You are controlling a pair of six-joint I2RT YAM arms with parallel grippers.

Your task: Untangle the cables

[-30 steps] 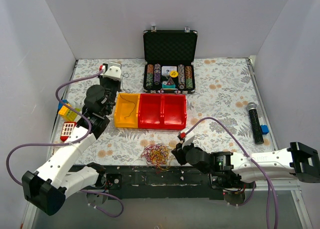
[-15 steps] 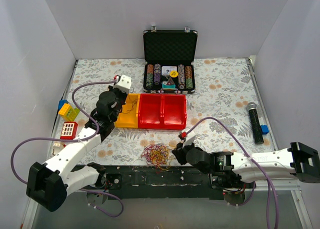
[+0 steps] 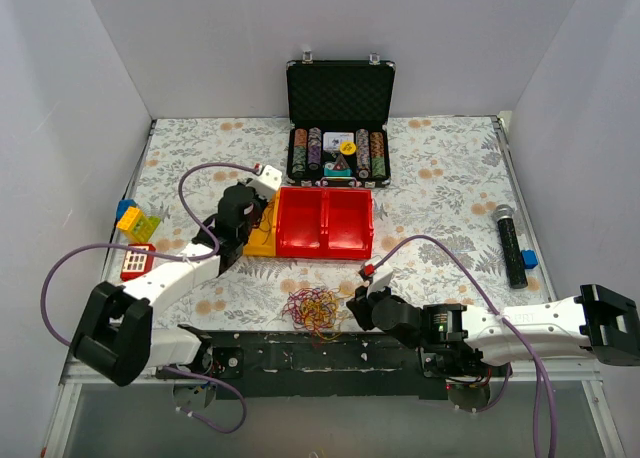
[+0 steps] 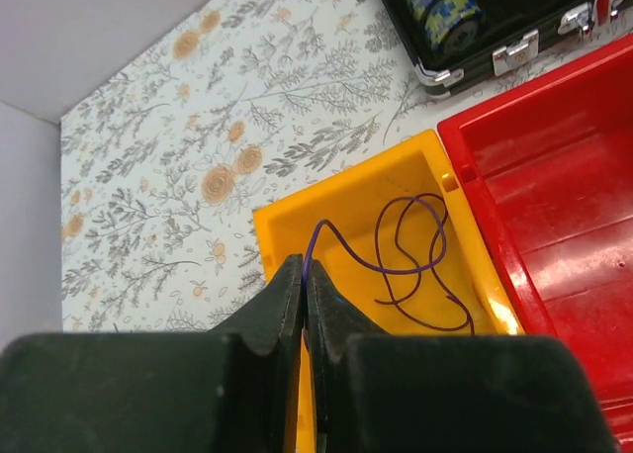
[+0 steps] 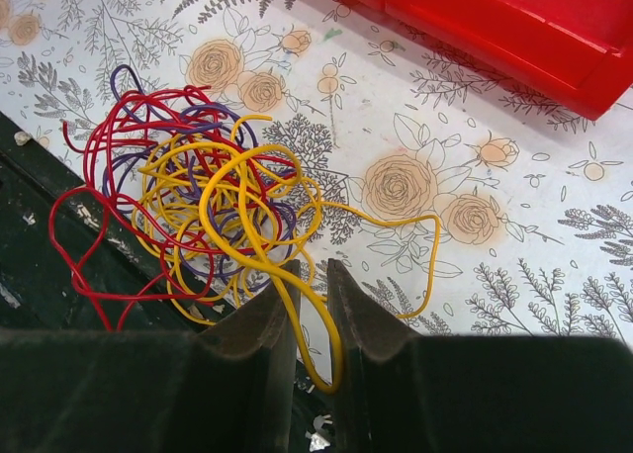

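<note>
A tangle of red, yellow and purple cables (image 3: 313,311) lies at the table's front edge; it also shows in the right wrist view (image 5: 198,206). My right gripper (image 3: 352,306) sits just right of it, its jaws (image 5: 312,275) a narrow gap apart with a bent yellow cable (image 5: 297,315) showing in the gap. My left gripper (image 3: 256,218) is over the yellow bin (image 3: 262,242). It is shut (image 4: 304,275) on one end of a thin purple cable (image 4: 415,265), whose loops lie inside the yellow bin (image 4: 356,201).
A red two-part bin (image 3: 325,221) adjoins the yellow one. An open poker chip case (image 3: 338,148) stands behind them. A black microphone (image 3: 512,243) and a blue block (image 3: 529,259) lie at the right. Toy bricks (image 3: 135,221) and a red-white toy (image 3: 136,261) lie at the left.
My left arm has come down over the yellow bin. The right arm and the tangle have not moved.
</note>
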